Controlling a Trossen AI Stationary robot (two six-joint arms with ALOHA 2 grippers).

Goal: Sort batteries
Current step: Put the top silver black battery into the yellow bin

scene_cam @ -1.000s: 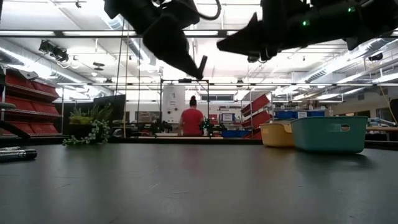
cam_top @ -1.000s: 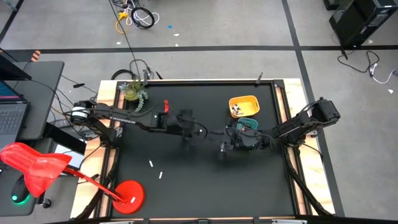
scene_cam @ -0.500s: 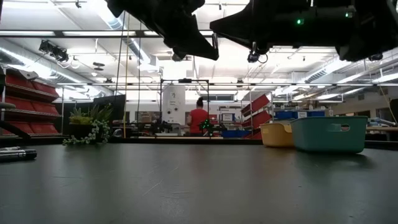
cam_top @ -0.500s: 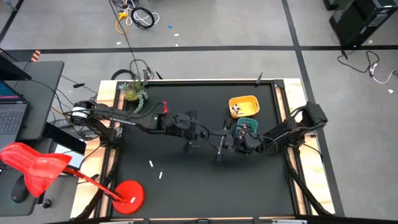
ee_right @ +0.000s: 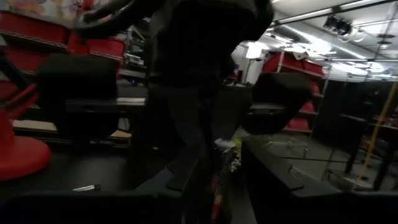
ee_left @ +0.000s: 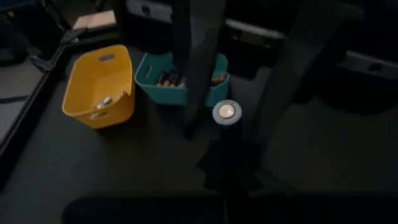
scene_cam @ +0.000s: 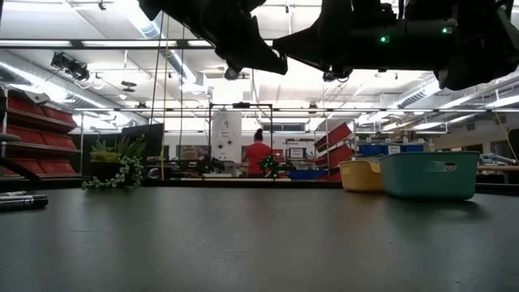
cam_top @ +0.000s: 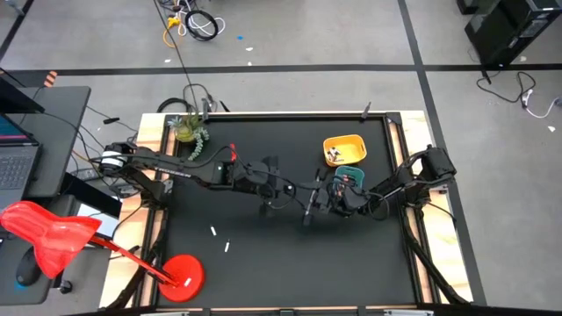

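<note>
Both arms have stayed near each other over the middle of the table since a second ago, moving only a little, and they now sit close, nearly tip to tip, high above the black table (cam_top: pixel 290 259).

Nearest the front edge, two pale batteries (cam_top: pixel 219 239) lie loose on the mat, well apart from both hands and from the trays. These are plainly unsorted.

Further in, the left hand is closed tight. Seen from its wrist, a slim dark rod runs forward past the fingers, but I cannot tell whether that is a battery or part of the arm. The right hand stands partly open; whether it has hold of anything I cannot tell, since its own wrist view is filled by the other arm.

Beyond the hands sit the teal tray (ee_left: pixel 180 84), holding dark batteries with coppery ends, and just beside it the yellow tray (ee_left: pixel 99 84), holding a few silver-white ones. A small potted plant (cam_top: pixel 187 130) stands at the far corner.

By my judgement the sort is well along: each tray has its kind, and the two pale cells near the front remain for the yellow tray.
</note>
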